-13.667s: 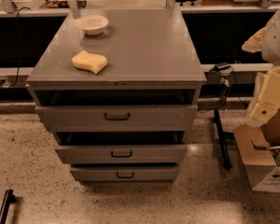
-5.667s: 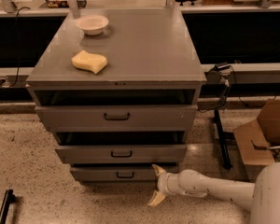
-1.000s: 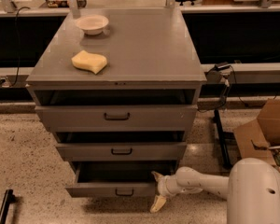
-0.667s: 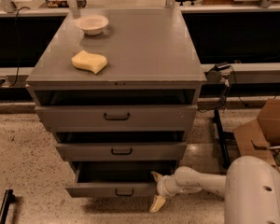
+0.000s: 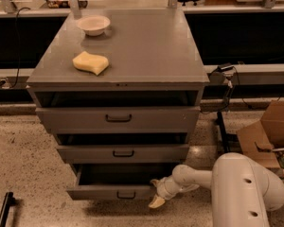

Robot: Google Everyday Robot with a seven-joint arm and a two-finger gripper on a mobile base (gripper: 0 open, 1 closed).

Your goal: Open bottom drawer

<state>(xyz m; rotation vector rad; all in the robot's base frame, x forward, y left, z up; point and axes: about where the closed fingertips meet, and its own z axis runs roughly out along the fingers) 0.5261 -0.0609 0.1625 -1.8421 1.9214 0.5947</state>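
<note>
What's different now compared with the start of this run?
The bottom drawer has slid out toward the camera, showing its dark interior. The arm swung down from the right; its end effector now sits at the drawer front's right end. The top drawer, middle drawer, sponge and bowl stayed put.

**Supervisor:** Floor condition?

**Operator:** I log a speckled stone floor (image 5: 19, 150), pale and evenly lit. The gripper (image 5: 155, 193) sits low over it, at the front right corner of the grey metal cabinet (image 5: 132, 46).

**Supervisor:** Behind it?

**Operator:** I note dark panels (image 5: 241, 37) with a grey rail (image 5: 255, 72) crossing them. A cardboard box (image 5: 270, 131) stands at right, beside a black stand (image 5: 222, 134).
</note>
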